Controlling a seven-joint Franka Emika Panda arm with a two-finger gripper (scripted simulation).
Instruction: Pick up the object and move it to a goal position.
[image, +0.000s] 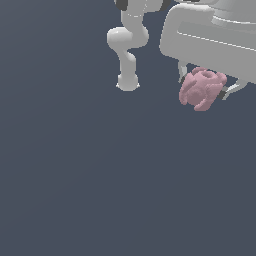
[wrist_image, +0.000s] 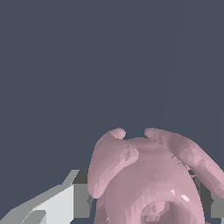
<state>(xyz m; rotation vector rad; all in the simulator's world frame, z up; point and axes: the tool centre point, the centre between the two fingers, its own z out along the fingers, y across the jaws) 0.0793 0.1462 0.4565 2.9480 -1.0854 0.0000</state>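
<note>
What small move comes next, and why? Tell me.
Probably keep the grip and carry onward toward the goal. The gripper has its fingers on both sides of the pink blob. No goal marker shows in either view, so the direction is unclear.

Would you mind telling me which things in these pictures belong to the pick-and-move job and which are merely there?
Belongs to the job:
- pink knobbly blob, held between the fingers
- tool, closed on the blob

Merely there:
- plain dark grey surface; nothing else lies on it in view
- no goal marker is visible in either view
</note>
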